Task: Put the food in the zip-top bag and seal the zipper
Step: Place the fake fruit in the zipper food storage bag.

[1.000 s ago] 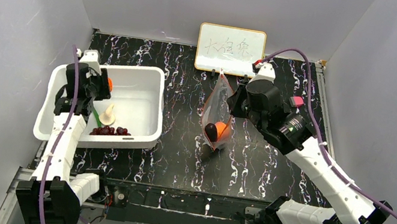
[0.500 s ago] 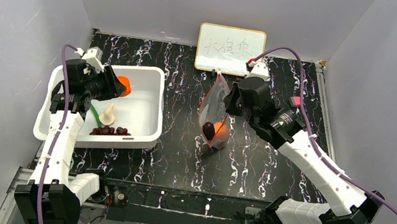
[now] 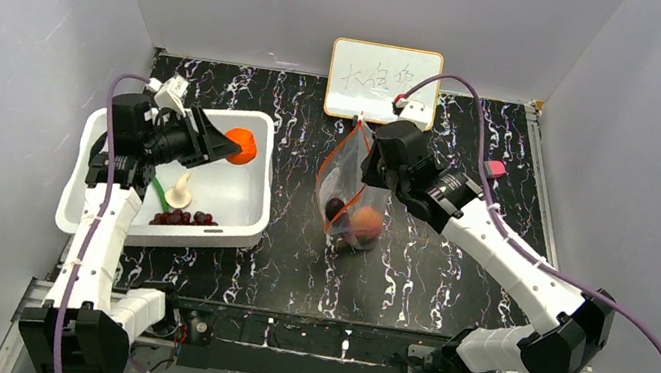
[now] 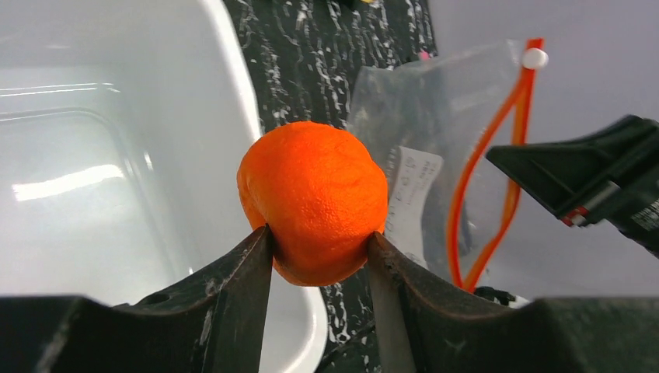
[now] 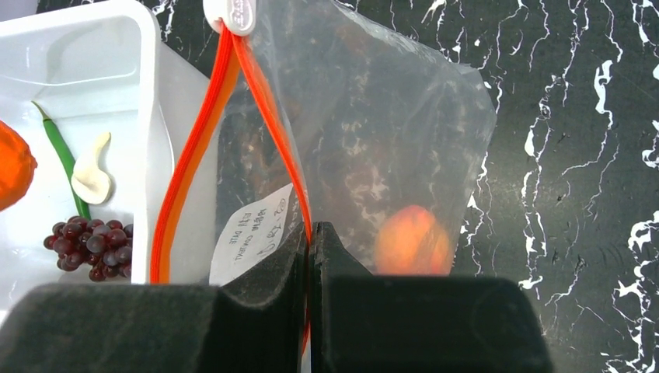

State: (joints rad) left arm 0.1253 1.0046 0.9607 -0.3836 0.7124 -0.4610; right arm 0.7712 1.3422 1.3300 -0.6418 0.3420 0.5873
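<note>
Orange fruit (image 4: 312, 186) pinched by left gripper (image 4: 319, 233), carried bagward, right gripper (image 5: 309, 229) clamping zip-top bag (image 5: 381, 116)

Orange fruit (image 4: 312, 198), white bin (image 3: 218, 231)

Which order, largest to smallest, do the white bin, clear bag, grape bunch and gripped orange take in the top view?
white bin
clear bag
grape bunch and orange: alike; the orange is held up nearer the camera, so unranked.

Marbled table (image 3: 297, 242), white bin (image 3: 197, 233), whiteboard (image 3: 383, 84), zip-top bag (image 3: 341, 188)
</note>
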